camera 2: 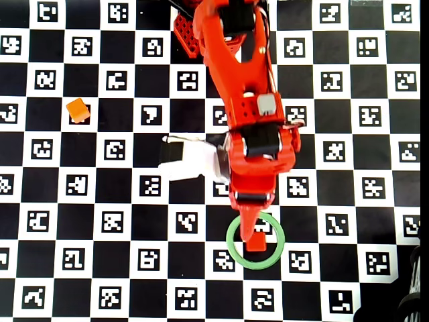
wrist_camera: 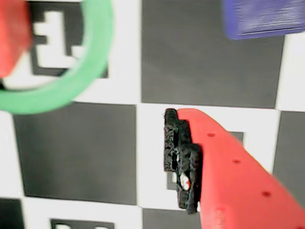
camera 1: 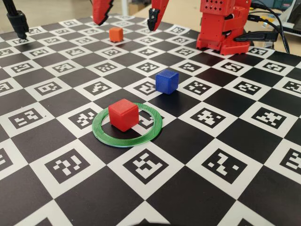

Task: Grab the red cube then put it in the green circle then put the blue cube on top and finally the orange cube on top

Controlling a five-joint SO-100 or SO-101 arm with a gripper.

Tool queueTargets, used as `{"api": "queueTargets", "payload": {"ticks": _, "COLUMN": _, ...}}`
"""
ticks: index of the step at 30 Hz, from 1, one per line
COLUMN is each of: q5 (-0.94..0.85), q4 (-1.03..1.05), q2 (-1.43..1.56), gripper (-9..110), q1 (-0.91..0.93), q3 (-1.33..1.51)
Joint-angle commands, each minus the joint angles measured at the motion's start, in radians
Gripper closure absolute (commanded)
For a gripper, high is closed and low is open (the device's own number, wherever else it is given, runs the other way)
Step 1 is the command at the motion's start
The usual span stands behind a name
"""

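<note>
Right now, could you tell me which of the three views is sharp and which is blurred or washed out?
Fixed view: sharp on the red cube and blue cube. Wrist view: soft throughout, the green ring and blue cube blurred. Overhead view: crisp, evenly lit, white squares bright; the arm hides the blue cube.

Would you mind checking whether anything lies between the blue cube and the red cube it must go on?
Only the green ring's flat rim and bare board separate the blue cube from the red cube in the green circle.
</note>
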Motion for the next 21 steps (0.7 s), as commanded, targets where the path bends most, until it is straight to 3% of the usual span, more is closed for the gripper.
{"api": "queueTargets", "payload": {"ticks": 1, "q5": -0.008, "q4": -0.023, "q2": 0.155, "gripper": 53, "q1": -0.008, "q3": 0.041}}
{"api": "queueTargets", "payload": {"ticks": 21, "q5": -0.057, "q4": -0.173, "q2": 0.356, "gripper": 52, "q1": -0.104, "q3": 0.411}}
